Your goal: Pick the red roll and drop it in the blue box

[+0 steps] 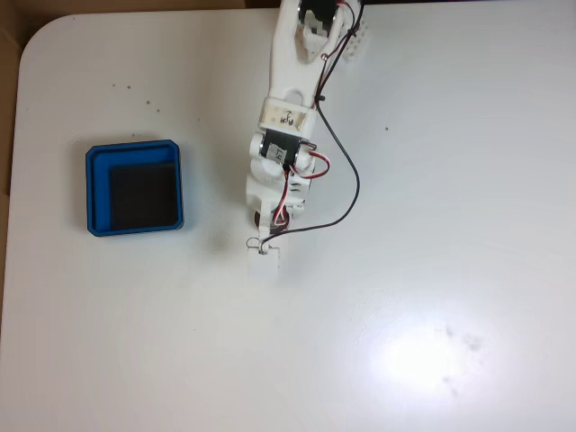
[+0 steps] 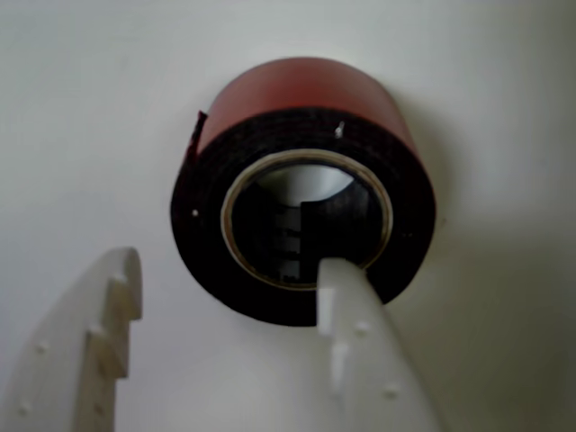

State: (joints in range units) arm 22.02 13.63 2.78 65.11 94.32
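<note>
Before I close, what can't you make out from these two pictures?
- Red roll: in the fixed view the arm covers it.
- Gripper: the wrist view's bottom edge cuts off both fingers, and the roll blocks sight of any contact inside the core.
- Blue box: floor looks bare, but it is too small to be sure.

A big white table with a smooth top and a rounded corner (image 1: pixel 135 360) takes up most of the fixed view. A bright patch of light (image 1: pixel 423 351) shines on it near the bottom right. A few tiny dark specks (image 1: pixel 135 94) sit on the top near the far left. Past the left edge and the top left corner there is a brown floor or surface (image 1: pixel 9 54). In the wrist view the same white tabletop (image 2: pixel 90 108) looks plain and a little grey.
</note>
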